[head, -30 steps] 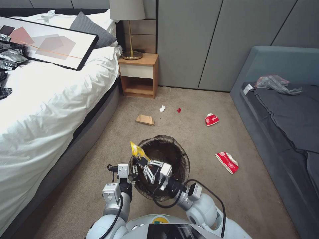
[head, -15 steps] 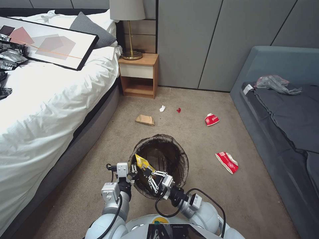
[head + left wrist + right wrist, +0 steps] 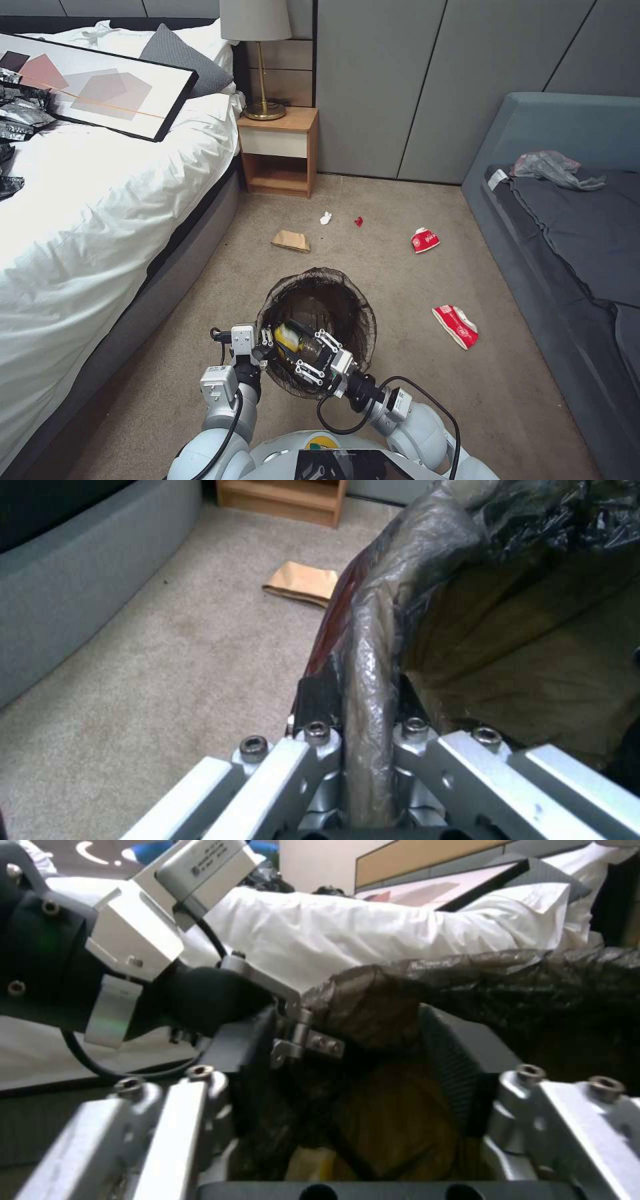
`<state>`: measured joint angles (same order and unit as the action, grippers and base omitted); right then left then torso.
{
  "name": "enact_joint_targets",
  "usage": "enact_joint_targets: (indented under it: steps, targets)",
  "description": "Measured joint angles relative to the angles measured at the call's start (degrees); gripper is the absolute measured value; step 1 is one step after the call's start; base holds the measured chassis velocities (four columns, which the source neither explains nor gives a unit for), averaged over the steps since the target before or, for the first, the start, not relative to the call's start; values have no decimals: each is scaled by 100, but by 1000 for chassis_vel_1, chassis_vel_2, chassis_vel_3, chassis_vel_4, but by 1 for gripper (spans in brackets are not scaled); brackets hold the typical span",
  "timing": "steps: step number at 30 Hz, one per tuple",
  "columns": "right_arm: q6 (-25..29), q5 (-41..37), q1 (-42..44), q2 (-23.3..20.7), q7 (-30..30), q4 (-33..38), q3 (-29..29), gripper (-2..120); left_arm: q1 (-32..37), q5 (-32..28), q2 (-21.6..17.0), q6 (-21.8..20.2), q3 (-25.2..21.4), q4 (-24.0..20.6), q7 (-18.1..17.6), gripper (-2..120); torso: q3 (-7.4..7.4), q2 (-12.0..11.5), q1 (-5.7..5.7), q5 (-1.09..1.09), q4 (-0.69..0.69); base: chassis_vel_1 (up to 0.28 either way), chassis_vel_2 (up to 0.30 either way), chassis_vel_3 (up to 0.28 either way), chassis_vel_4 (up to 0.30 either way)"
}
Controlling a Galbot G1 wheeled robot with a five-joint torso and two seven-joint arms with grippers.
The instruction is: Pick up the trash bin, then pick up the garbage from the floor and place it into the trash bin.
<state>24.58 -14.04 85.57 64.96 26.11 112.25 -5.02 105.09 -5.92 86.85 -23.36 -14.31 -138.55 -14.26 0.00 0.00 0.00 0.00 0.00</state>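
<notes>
We hold the trash bin (image 3: pixel 320 303) off the carpet (image 3: pixel 373 267) by its rim at nine o'clock, our left gripper (image 3: pixel 265 341) clamped on it. Our right gripper (image 3: pixel 303 348) reaches inside the bin, its fingers spread around a yellow wrapper (image 3: pixel 288 335). At twelve o'clock lies a brown paper bag (image 3: pixel 291 241); two red cups (image 3: pixel 456 325) lie toward two o'clock.

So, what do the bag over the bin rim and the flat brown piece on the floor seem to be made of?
The bag looks like thin, glossy, half-clear plastic film: it wrinkles and catches light where the left gripper pinches the bin rim. The flat brown piece looks like matte paper, probably a folded bag, with sharp creases and no shine.
</notes>
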Motion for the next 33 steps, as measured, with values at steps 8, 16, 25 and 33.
enact_joint_targets:
  steps: [8, 16, 25, 33]
  targets:
    - [-2, 4, 49, 0, -48, 208, -100, 88, -11, 6, 17, -2, 12, 33, -2, 2, 0, 0, 0, 0, 0, 0, 0, 0, 0]
    - [-31, 130, 292, -4, -562, 858, -556, 100, -20, 22, 22, -3, -82, 71, -1, 2, 0, 0, 0, 0, 0, 0, 0, 0, 0]
    - [-788, 829, 1590, 1153, -2564, 2257, -1765, 100, -74, 84, 36, 52, -184, 107, -10, 2, 0, 0, 0, -1, -1, 0, 0, 0, 0]
    - [-32, 1474, 2201, 2024, -2430, 2113, -2664, 100, -102, 62, 26, 63, -214, 43, -24, 2, 0, 0, 0, -1, 0, 0, 0, 0, 0]
